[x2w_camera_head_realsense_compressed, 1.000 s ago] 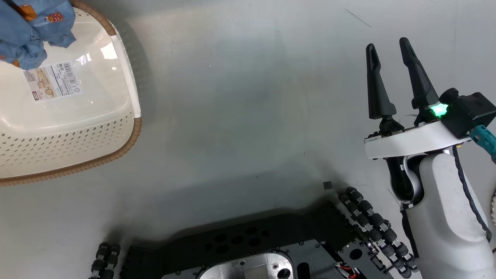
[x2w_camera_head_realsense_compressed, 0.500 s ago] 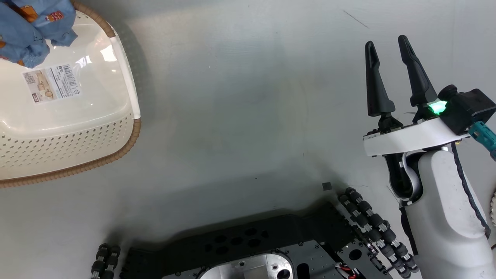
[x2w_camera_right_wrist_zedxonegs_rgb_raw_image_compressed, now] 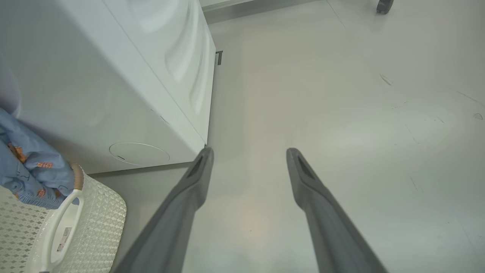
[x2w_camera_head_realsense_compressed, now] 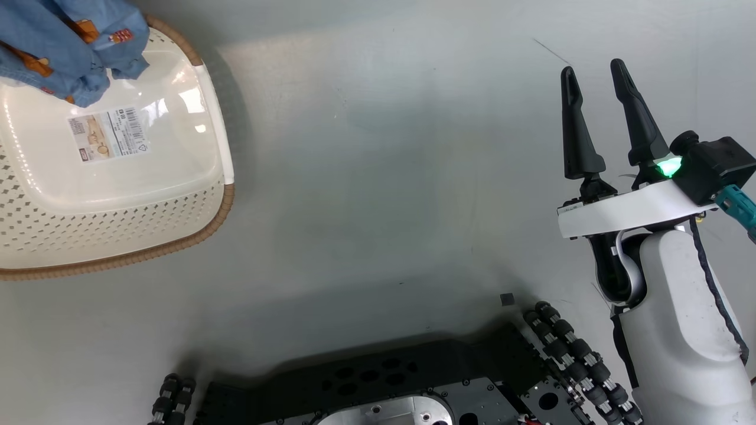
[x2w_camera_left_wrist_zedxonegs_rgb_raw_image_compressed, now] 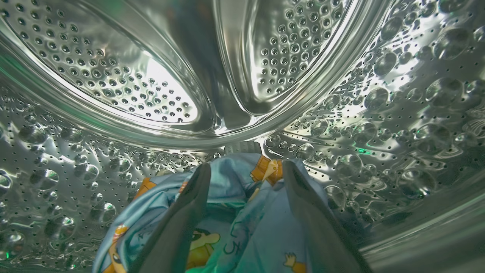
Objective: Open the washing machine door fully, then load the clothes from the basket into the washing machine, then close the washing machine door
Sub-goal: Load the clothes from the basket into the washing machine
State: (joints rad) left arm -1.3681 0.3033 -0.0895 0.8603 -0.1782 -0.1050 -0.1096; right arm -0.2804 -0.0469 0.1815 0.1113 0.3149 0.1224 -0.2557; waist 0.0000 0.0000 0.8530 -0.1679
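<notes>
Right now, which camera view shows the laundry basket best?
The head view: the basket lies open to it from above, with its bare bottom, label, perforated wall and brown rim. The right wrist view catches one corner with a white handle. The left wrist view looks into the drum.
</notes>
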